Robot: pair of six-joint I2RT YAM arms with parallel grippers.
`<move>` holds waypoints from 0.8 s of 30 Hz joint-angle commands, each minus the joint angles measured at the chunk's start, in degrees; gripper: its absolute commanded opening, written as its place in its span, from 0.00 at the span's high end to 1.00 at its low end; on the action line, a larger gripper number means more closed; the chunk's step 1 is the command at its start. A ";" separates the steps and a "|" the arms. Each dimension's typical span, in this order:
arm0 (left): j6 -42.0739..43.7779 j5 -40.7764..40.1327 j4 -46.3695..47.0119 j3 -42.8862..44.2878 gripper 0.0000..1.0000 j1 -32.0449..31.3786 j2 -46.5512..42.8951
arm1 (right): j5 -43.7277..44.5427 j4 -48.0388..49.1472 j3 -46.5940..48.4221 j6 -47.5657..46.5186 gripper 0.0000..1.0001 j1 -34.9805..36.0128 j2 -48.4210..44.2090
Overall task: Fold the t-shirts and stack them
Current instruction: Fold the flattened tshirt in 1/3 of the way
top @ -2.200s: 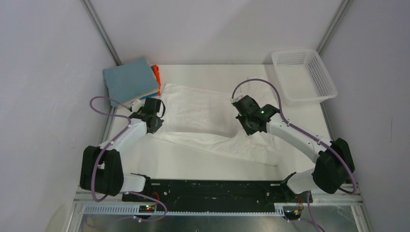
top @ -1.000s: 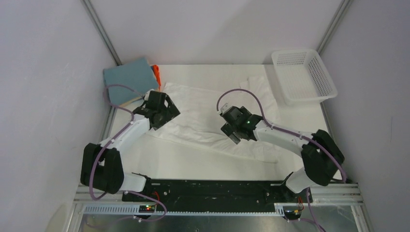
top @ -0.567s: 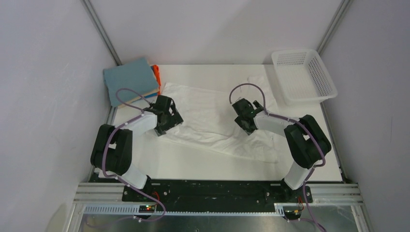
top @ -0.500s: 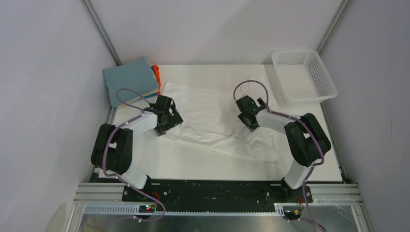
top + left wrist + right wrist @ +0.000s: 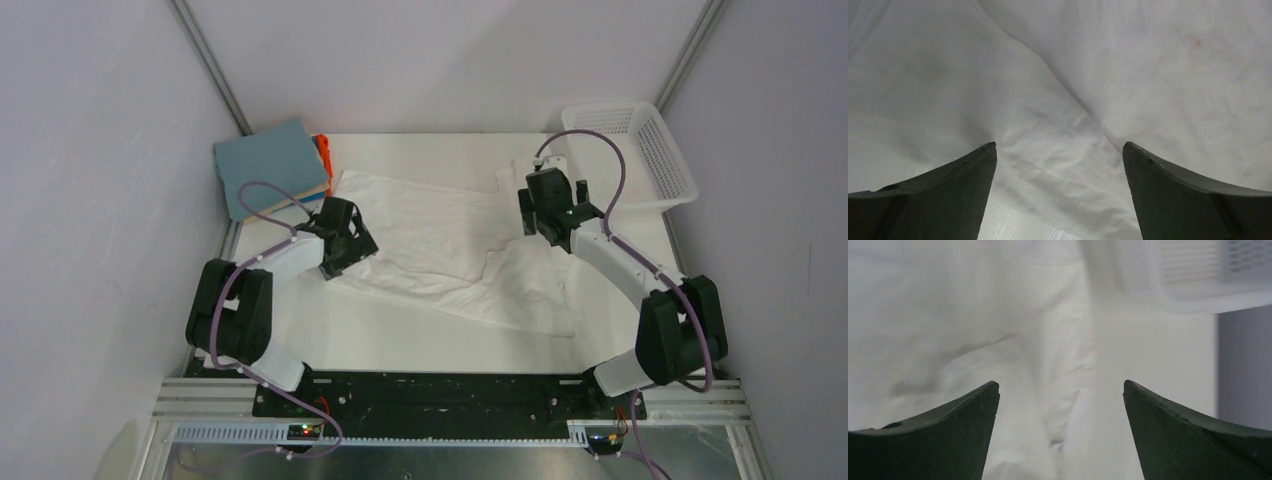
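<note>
From above, your white t-shirt (image 5: 440, 245) lies rumpled mid-table, left gripper (image 5: 345, 248) at its left edge and right gripper (image 5: 545, 205) at its far-right sleeve, likely placed to spread it flat; left wrist: jaws wide apart, holding nothing, cloth just below; right wrist: same, white mesh basket (image 5: 1193, 280) beyond.

Far-left corner: blue-grey t-shirt (image 5: 271, 165) covers its stack, only an edge sliver of orange t-shirt (image 5: 322, 150) legible | white t-shirt (image 5: 430, 240): left edge under left gripper (image 5: 1059, 150), far-right part under right gripper (image 5: 1060, 390) | top view: both sets of fingers visible, spread apart | right wrist view: basket (image 5: 1193, 295) blurred, cut by top edge
</note>
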 commanded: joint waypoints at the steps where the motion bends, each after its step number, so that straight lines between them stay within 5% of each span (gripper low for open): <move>1: 1.99 0.72 0.64 2.22 0.00 0.26 -5.44 | -13.08 -10.17 0.79 13.86 0.03 5.81 -4.51; 4: 2.62 1.14 0.65 3.17 0.00 0.22 -6.59 | -17.85 -9.42 -3.25 21.08 0.03 9.82 -5.23; 10: 3.46 1.75 1.24 5.93 0.00 0.26 -0.65 | -32.99 7.33 -13.42 28.08 0.03 12.51 -5.50; 16: 2.66 2.55 2.17 5.80 0.00 0.26 4.49 | -33.33 10.53 -17.59 30.65 0.04 12.93 -1.54; 24: 0.25 2.49 2.37 -8.49 0.00 -0.81 -3.23 | -33.71 8.65 -27.14 33.39 0.04 14.20 -7.97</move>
